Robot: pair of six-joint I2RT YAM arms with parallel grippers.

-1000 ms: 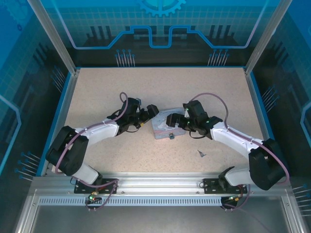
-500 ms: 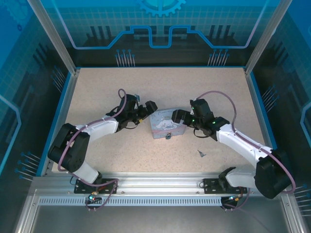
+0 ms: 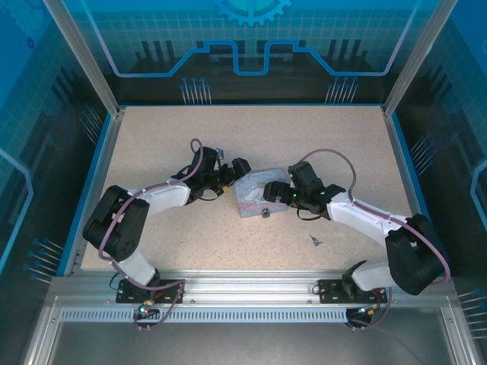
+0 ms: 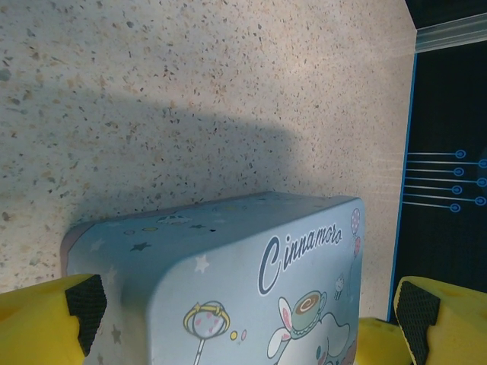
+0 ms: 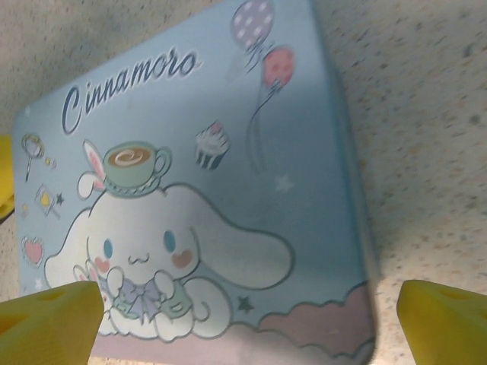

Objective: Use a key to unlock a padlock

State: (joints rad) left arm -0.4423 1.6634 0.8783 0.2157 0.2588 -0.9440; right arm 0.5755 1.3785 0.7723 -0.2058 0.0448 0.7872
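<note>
The padlock [image 3: 265, 214] seems to hang at the near edge of the blue tin [image 3: 253, 190], though it is too small to be sure. The key [image 3: 314, 240] lies apart, off the tin's near-right corner. The left gripper [image 3: 235, 177] and right gripper [image 3: 275, 195] flank the tin, jaws spread, holding nothing. The right one should lift off the tin's rim before sweeping over open table [image 3: 167, 137] toward the key.

Padlock [image 3: 265, 213]: dark speck at the near edge of the box [image 3: 251, 194]; shackle too small to tell.
Key [image 3: 314, 240]: grey sliver, shape unreadable.
The box, both wrist views: cut off by the bottom edge.
Left gripper [image 4: 249, 303] fingers [image 4: 38, 327]: bases out of frame.
</note>
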